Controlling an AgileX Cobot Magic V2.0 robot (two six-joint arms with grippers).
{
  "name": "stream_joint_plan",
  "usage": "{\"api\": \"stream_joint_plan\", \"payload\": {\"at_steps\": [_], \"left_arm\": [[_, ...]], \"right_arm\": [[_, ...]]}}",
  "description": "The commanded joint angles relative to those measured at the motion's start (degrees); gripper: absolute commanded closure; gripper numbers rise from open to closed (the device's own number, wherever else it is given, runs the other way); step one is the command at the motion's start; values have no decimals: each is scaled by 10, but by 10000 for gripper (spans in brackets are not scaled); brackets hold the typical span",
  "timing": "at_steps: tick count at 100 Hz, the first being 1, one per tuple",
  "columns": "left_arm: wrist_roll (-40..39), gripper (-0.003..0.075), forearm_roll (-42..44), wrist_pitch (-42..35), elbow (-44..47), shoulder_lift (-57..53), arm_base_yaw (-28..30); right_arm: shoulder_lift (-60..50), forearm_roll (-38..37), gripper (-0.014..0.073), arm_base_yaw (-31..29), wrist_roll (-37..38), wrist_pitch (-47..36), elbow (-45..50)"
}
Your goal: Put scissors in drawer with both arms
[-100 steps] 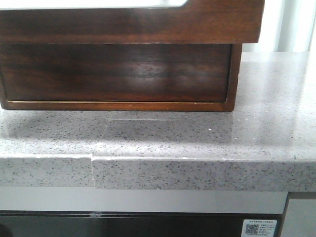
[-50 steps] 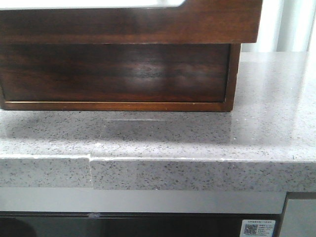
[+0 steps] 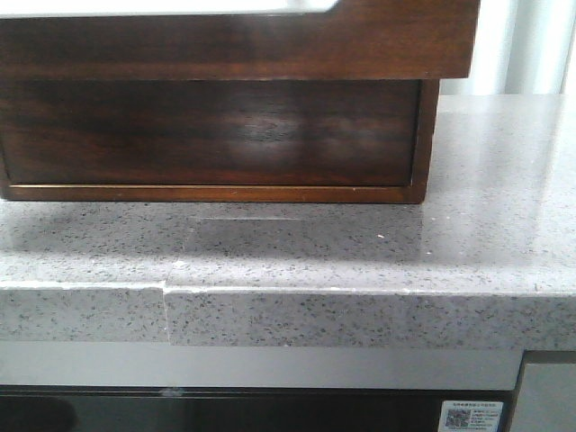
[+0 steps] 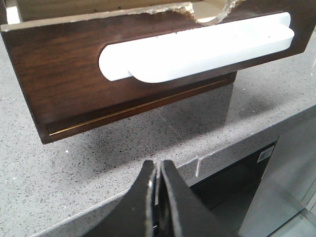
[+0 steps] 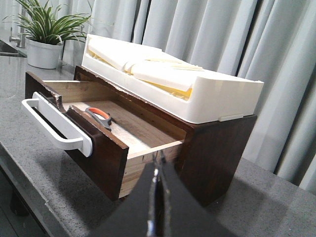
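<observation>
The drawer [image 5: 106, 158] stands pulled out of the wooden box [image 5: 217, 153]; its dark glossy front carries a white handle [image 4: 197, 49]. The scissors [image 5: 98, 117], with grey and orange handles, lie inside the drawer against its front, seen only in the right wrist view. The drawer front also shows in the left wrist view [image 4: 64, 84] and at the top of the front view [image 3: 270, 45]. My left gripper [image 4: 159, 165] is shut and empty over the counter's front edge, before the drawer front. My right gripper [image 5: 159, 155] is shut and empty beside the drawer's side wall.
A white tray [image 5: 197, 94] sits on top of the box. A potted plant [image 5: 44, 39] stands behind it, and grey curtains hang at the back. The speckled grey counter [image 3: 360, 243] has a seam in its front edge [image 3: 166, 315].
The front view has shifted very slightly; no object or gripper has visibly moved.
</observation>
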Motion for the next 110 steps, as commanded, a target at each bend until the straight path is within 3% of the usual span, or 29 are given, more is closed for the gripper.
{"api": "stream_joint_plan", "payload": {"at_steps": [1, 34, 53, 68, 75, 95, 110], "left_arm": [[0, 739, -25, -36, -14, 8, -4], [0, 739, -13, -42, 10, 8, -4], [-11, 739, 83, -222, 80, 8, -4], [-213, 739, 235, -412, 173, 7, -4], [-287, 739, 294, -449, 207, 1, -4], [-321, 739, 331, -448, 260, -55, -4], [-361, 739, 357, -382, 273, -99, -4]], "right_arm": [[10, -14, 641, -3, 2, -42, -11], [10, -14, 641, -3, 2, -42, -11], [10, -14, 641, -3, 2, -42, -11], [10, -14, 641, -3, 2, -42, -11], [10, -14, 641, -3, 2, -42, -11], [10, -14, 641, -3, 2, -41, -11], [10, -14, 641, -3, 2, -41, -11]]}}
